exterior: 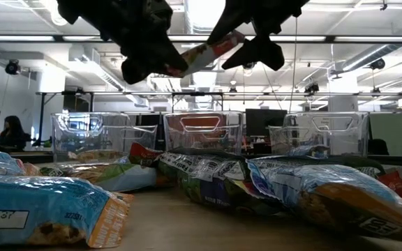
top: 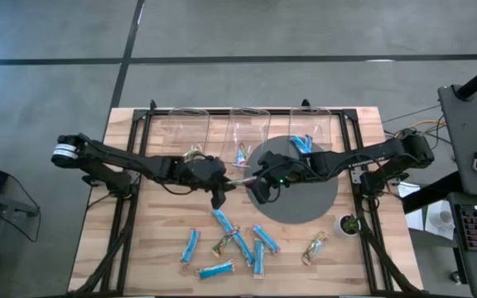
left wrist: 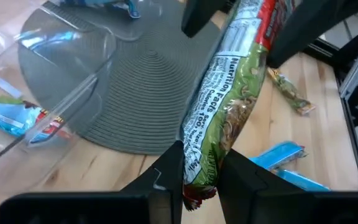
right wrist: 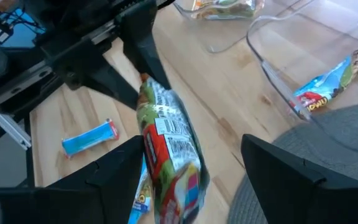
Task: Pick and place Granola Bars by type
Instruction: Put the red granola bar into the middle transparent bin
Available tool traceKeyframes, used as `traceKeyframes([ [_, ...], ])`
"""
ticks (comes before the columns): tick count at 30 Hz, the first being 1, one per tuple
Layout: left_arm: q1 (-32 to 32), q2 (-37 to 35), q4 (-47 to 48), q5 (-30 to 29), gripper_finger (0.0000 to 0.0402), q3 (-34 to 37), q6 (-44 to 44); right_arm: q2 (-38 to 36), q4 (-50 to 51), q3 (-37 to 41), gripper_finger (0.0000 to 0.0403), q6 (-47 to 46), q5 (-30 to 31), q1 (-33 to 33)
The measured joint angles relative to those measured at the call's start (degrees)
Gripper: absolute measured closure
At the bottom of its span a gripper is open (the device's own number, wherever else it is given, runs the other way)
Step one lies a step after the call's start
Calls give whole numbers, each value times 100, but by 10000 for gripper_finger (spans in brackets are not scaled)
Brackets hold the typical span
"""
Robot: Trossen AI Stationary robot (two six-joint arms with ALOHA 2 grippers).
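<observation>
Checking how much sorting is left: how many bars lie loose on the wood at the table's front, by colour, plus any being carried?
blue bars: 6
tan bars: 2
green-and-red bar, gripped by the left gripper: 1
Total: 9

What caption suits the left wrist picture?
Left gripper pinches a green granola bar while the open right gripper straddles its far end.

Pale slatted wood tabletop, matt grain; round grey woven mat, ribbed; clear glossy plastic bins; crinkled shiny foil-wrapped granola bars; matt black arm fingers
</observation>
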State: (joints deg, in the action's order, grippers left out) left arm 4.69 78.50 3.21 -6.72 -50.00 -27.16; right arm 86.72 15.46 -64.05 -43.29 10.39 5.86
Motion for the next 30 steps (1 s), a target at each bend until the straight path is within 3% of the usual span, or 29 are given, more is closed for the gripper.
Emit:
traceKeyframes([
  [6, -57, 0, -84, 18, 342, -15, 62, 0, -3, 4, 171, -4, 0, -35],
  [17, -62, -1, -71, -167, 342, -22, 54, -1, -21, -4, 290, -57, 137, -120],
  [23, -59, -24, 586, -1121, 341, -6, -247, 30, -202, -13, 330, -57, 247, -380],
  [30, -71, -164, 1120, -1666, 342, 0, -626, -24, -124, -22, 328, -197, 497, -826],
])
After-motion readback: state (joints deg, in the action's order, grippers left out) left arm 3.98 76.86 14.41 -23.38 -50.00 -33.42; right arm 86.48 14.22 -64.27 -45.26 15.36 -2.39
